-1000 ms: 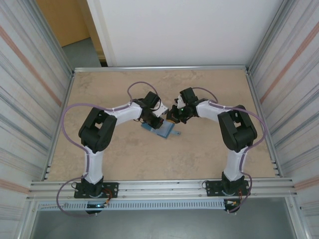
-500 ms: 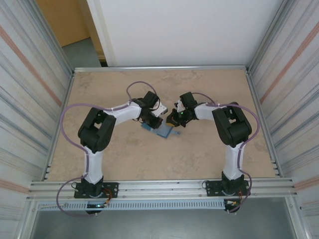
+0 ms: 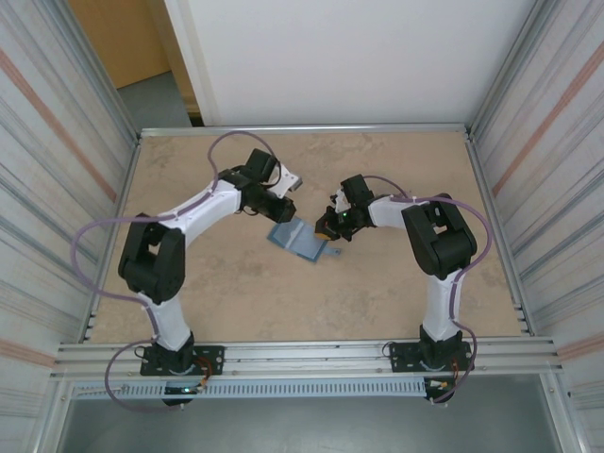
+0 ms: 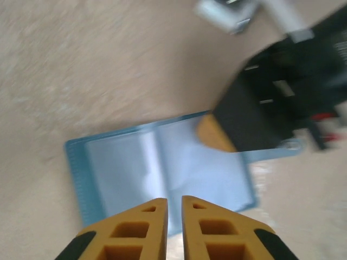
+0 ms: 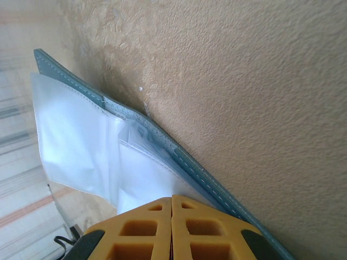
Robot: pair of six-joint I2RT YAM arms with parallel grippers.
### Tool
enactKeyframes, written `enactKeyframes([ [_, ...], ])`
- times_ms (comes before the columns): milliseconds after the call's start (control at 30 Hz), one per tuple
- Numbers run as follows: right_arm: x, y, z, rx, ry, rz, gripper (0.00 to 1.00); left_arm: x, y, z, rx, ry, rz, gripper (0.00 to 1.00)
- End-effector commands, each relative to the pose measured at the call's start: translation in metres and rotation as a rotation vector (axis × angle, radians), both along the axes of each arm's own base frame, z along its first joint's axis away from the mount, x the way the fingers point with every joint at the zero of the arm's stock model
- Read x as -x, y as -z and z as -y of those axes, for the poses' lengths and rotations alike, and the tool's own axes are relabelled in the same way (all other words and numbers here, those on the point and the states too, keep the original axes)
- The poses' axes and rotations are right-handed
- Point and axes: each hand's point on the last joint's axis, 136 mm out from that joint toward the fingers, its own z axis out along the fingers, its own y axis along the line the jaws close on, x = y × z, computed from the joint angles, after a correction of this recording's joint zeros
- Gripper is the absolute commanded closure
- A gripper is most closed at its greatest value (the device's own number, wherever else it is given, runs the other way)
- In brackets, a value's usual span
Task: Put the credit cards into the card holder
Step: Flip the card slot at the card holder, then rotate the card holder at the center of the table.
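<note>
Holder (image 3: 300, 243) is seen lying open and flat near the centre of the table (image 3: 189, 311), pale pockets turned up. Its 2 o'clock edge is touched by the right gripper (image 5: 172, 198), fingers pressed together; whether a pocket sheet is pinched cannot be told. The left gripper (image 4: 173, 200) is held at the holder's 11 o'clock, jaws a narrow slit apart, nothing between.

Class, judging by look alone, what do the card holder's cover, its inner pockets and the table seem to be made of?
The cover looks like matt teal leather or an imitation, going by its stitched edge. The pockets look like thin clear plastic film, glossy and wrinkled. The table has a beige, mottled, finely pebbled surface, perhaps stone-look laminate, though that is unclear.
</note>
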Motion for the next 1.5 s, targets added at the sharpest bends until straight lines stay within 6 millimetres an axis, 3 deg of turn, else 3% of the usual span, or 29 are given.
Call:
enactKeyframes([
  [0, 0.022, 0.031, 0.015, 0.111, 0.003, -0.084, 0.93, 0.039, -0.014, 0.027, 0.073, 0.079, -0.069, 0.83],
  [133, 0.021, 0.028, 0.014, 0.111, 0.002, -0.08, 0.93, 0.039, 0.015, 0.034, 0.023, 0.055, -0.121, 0.84],
  [267, 0.02, 0.022, 0.014, 0.11, 0.001, -0.068, 0.92, 0.013, 0.058, 0.005, -0.065, -0.068, -0.177, 0.91],
  [400, 0.019, 0.011, 0.013, 0.11, -0.006, -0.048, 0.92, -0.003, 0.09, -0.02, -0.09, -0.15, -0.26, 0.92],
  [567, 0.016, -0.018, 0.005, 0.093, -0.024, 0.003, 0.84, 0.005, 0.12, -0.025, -0.136, -0.153, -0.328, 0.91],
  [667, 0.015, -0.042, 0.006, 0.088, -0.025, 0.044, 0.81, 0.013, 0.121, -0.031, -0.15, -0.169, -0.328, 0.9],
  [867, 0.016, -0.071, 0.025, 0.135, -0.012, 0.104, 0.76, 0.035, 0.111, -0.032, -0.103, -0.199, -0.323, 0.9],
  [1067, 0.011, -0.094, 0.078, 0.35, 0.029, 0.17, 0.65, 0.04, 0.09, -0.029, -0.051, -0.211, -0.296, 0.82],
  [1200, 0.01, -0.119, 0.126, 0.569, 0.048, 0.213, 0.55, 0.033, 0.047, -0.023, 0.017, -0.172, -0.18, 0.7],
  [1300, 0.006, -0.137, 0.163, 0.724, 0.109, 0.253, 0.38, 0.029, 0.013, -0.025, 0.036, -0.115, -0.057, 0.6],
  [1467, -0.006, -0.151, 0.207, 0.86, 0.215, 0.262, 0.15, 0.019, -0.031, -0.055, 0.022, -0.11, 0.111, 0.33],
])
